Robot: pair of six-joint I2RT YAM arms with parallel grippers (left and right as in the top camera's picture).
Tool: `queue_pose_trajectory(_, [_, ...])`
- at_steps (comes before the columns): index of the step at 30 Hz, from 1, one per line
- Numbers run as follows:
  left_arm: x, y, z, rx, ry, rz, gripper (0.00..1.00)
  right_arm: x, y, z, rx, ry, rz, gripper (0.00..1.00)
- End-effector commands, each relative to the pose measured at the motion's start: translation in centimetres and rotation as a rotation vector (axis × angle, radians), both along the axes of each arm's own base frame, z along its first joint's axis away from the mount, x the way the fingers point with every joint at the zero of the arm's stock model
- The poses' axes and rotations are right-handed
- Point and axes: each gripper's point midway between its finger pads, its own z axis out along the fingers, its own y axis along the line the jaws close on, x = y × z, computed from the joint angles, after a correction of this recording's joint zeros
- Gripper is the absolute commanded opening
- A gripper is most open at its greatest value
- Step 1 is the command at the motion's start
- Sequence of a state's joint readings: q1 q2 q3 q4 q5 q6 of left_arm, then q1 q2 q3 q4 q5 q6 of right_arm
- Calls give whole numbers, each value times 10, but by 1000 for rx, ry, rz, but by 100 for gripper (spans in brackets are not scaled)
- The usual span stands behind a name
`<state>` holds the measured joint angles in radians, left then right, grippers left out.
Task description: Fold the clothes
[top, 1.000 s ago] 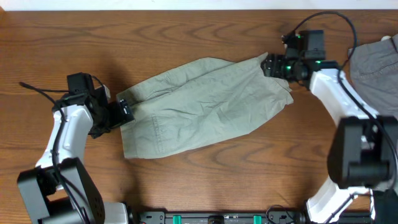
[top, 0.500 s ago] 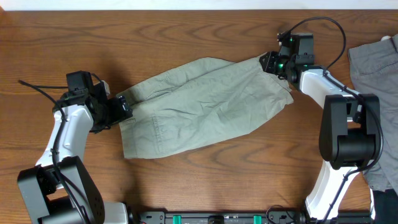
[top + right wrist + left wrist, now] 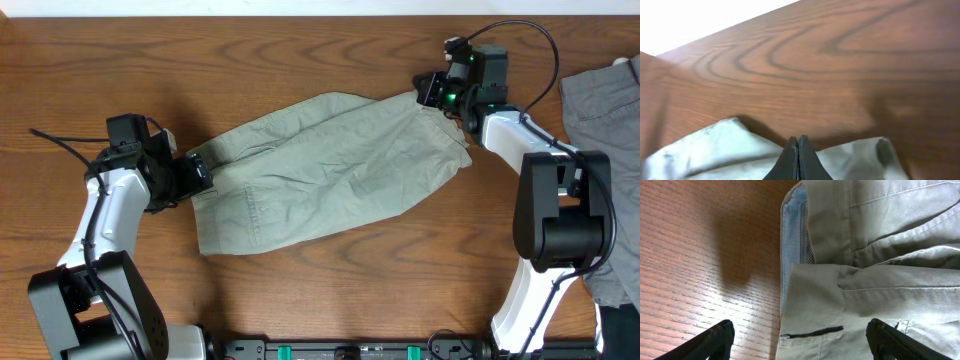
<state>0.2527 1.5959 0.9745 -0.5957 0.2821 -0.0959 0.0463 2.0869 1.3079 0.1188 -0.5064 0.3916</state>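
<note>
The clothes, pale khaki-green shorts, lie flat and wrinkled across the middle of the table, waistband to the left and leg ends to the right. My left gripper is open at the waistband end. In the left wrist view its fingers stand wide on either side of the waistband edge, where a belt loop and the blue-striped lining show. My right gripper is at the far right leg corner, shut, fingers pressed together with the pale hem bunched on both sides of them.
A darker grey garment lies at the right edge of the table, behind the right arm. A black cable trails left of the left arm. Bare wood surrounds the shorts, with the table's far edge close beyond the right gripper.
The right gripper has closed at the leg corner, and its arm has swung in towards the far edge. The left gripper stays open at the waistband, hardly moved.
</note>
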Motion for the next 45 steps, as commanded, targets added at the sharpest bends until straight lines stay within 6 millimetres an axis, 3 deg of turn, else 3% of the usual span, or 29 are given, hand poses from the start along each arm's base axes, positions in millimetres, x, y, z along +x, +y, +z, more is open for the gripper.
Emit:
queue_pose_trajectory(1, [-3, 1, -4, 13, 7, -30, 86, -5, 5, -2, 59, 44, 10, 1])
queue_pose_trajectory(3, [-2, 1, -8, 15, 13, -44, 86, -7, 4, -6, 54, 64, 4, 8])
queue_pose_trajectory(5, [1, 2, -13, 18, 13, -54, 87, -9, 3, -9, 49, 76, 5, 35])
queue_pose_trajectory(6, [4, 2, -17, 15, 10, -55, 87, -10, 3, -10, 41, 76, 10, 42])
queue_pose_trajectory(9, [14, -1, -24, -15, -15, -65, 81, -14, 1, -14, 24, 89, 21, 46])
queue_pose_trajectory(11, [18, -8, -26, -54, -31, -78, 64, -16, -2, -18, 15, 103, 22, 46])
queue_pose_trajectory(15, [20, -11, -24, -68, -48, -103, 13, -20, -11, -23, 9, 131, 11, 47])
queue_pose_trajectory(16, [21, -11, -22, -67, -52, -103, 6, -20, -13, -24, 6, 136, 9, 47])
queue_pose_trajectory(27, [20, -12, 15, -50, -127, -107, 6, -21, -33, -28, -8, 148, -15, 49])
queue_pose_trajectory(32, [21, -10, 24, -32, -155, -105, 6, -25, -25, -29, -17, 143, 29, 68])
queue_pose_trajectory(39, [24, -9, 25, -27, -164, -105, 6, -30, -13, -47, -85, 189, 7, 69])
queue_pose_trajectory(41, [24, -9, 25, -27, -163, -105, 6, -29, -6, -52, -92, 190, 9, 59])
queue_pose_trajectory(44, [23, -9, 24, -27, -162, -105, 6, -27, 3, -53, -109, 174, 14, 31])
queue_pose_trajectory(45, [23, -9, 24, -28, -162, -105, 6, -26, 2, -54, -117, 175, 4, 26])
